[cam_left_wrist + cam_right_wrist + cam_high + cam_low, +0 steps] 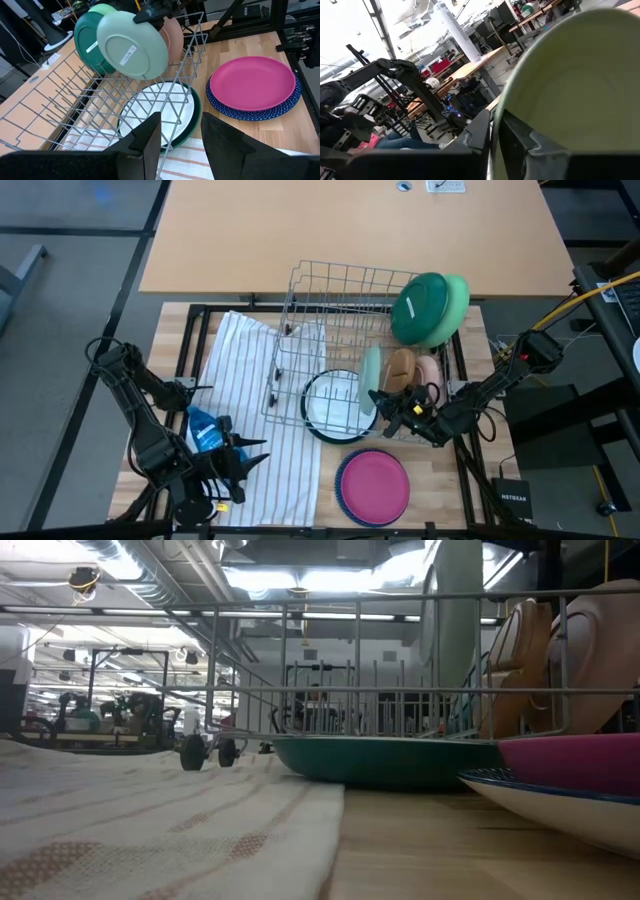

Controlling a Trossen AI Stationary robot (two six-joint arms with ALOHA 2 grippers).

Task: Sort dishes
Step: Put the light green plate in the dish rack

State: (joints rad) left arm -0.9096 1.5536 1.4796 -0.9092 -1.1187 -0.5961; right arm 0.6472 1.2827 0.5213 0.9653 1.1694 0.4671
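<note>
A sage plate (pixel 370 376) stands on edge in the grey wire rack (pixel 330 310), with a tan plate (pixel 400 368) and a peach plate (pixel 428 370) behind it. My right gripper (pixel 383 402) is shut on the sage plate's rim. A dark green plate (pixel 418 305) and a light green plate (pixel 456 302) lean at the rack's far right corner. A white plate (pixel 330 402) lies in a dark green dish (pixel 380 755) under the rack. A magenta plate (pixel 373 483) lies on a blue patterned plate (pixel 250 112). My left gripper (pixel 250 458) hangs open above the striped towel. My right gripper pinches the sage plate's rim (pixel 493 131) between its two fingers, one finger (pixel 476 134) on the plate's back and the other on its hollow face. The fingers come about level from the table's right side. The plate stands upright in the rack (pixel 132 45).
A blue soap bottle (pixel 205 430) lies on the striped towel (pixel 250 410) beside my left gripper. The rack's wires (pixel 165 100) reach over the white plate. Bare wood shows at the near edge (pixel 440 500). A second tabletop (pixel 350 230) lies beyond the rack.
</note>
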